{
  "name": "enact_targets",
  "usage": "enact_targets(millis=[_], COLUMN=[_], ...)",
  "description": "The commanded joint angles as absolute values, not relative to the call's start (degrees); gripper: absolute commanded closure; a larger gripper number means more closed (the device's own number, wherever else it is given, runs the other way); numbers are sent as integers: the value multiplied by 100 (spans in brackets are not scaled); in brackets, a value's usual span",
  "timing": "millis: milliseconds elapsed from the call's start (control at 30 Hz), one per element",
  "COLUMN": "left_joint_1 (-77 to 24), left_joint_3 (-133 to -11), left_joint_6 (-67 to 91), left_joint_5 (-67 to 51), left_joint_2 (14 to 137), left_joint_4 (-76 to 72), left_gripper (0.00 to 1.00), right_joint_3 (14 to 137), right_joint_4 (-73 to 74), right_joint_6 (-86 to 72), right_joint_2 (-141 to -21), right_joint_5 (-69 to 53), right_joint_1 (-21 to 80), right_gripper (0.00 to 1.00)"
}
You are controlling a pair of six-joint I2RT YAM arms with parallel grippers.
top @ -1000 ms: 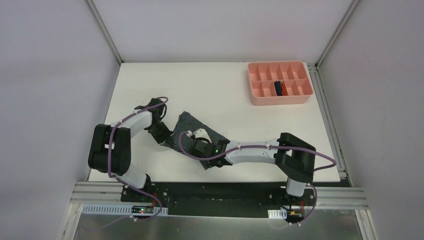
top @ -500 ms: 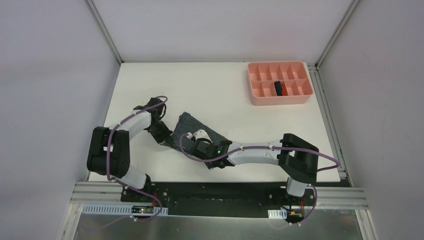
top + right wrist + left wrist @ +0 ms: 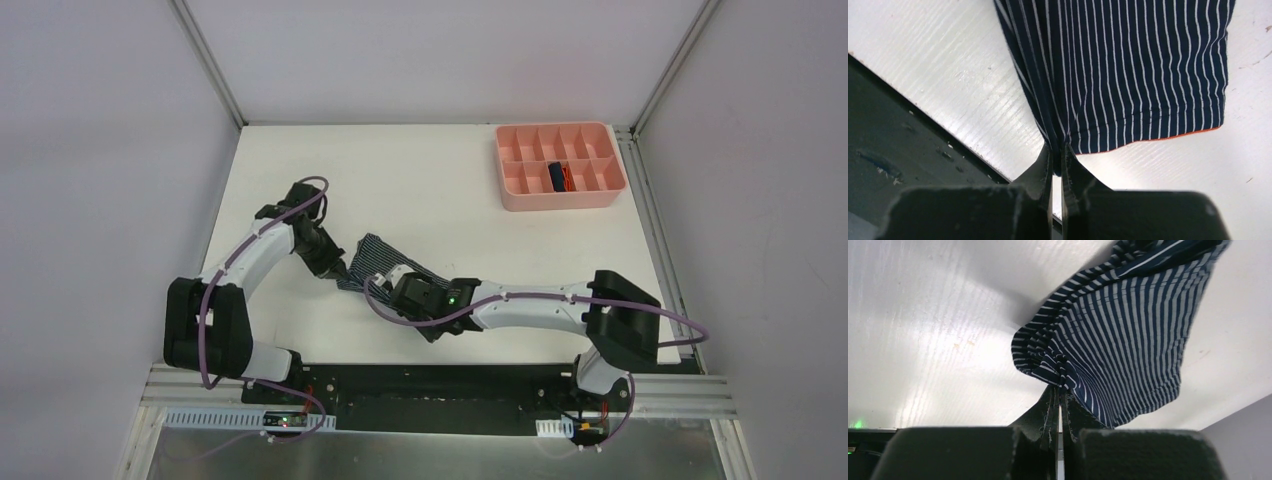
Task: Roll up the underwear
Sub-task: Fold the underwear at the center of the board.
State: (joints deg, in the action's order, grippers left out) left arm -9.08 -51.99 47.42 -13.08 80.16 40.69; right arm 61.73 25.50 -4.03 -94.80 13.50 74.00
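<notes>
Now, both claws pinch the striped briefs (image 3: 1118, 325). Left claw (image 3: 1059, 401) is clamped on a bunched corner, and the cloth fans out ahead of its tips. Right claw (image 3: 1057, 150) is closed on the near hem, with cloth spreading ahead and to its right. From above, the long axis runs from the left claw past the right claw, so I judge the roll should follow that line. The right claw is nearer the table's front edge. Navy briefs (image 3: 556, 176) sit in the tray (image 3: 520, 198), well beyond the right claw.
</notes>
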Motion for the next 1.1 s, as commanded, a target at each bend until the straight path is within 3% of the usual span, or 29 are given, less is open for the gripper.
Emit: enact_targets(millis=[0, 133, 233, 400, 1067], left_joint_1=[-954, -951, -949, -949, -1009], left_joint_3=[-5757, -6140, -6289, -6376, -7922], left_joint_6=[4777, 4731, 4699, 4651, 4463], left_joint_5=[-1333, -1426, -1438, -1515, -1828], left_joint_2=[8087, 8414, 8538, 8693, 9958], left_joint_4=[4282, 4333, 4333, 4333, 4333], left_gripper=[100, 100, 100, 100, 100], right_joint_3=[6522, 6717, 6619, 6385, 7278], right_joint_4=[3157, 3397, 3297, 2969, 3864], right_joint_6=[-58, -44, -55, -328, 167], right_joint_2=[-9228, -9233, -9205, -9076, -9604], right_joint_5=[701, 388, 398, 64, -3272], right_joint_1=[7219, 7054, 7010, 6854, 5026], right_gripper=[100, 100, 95, 100, 100])
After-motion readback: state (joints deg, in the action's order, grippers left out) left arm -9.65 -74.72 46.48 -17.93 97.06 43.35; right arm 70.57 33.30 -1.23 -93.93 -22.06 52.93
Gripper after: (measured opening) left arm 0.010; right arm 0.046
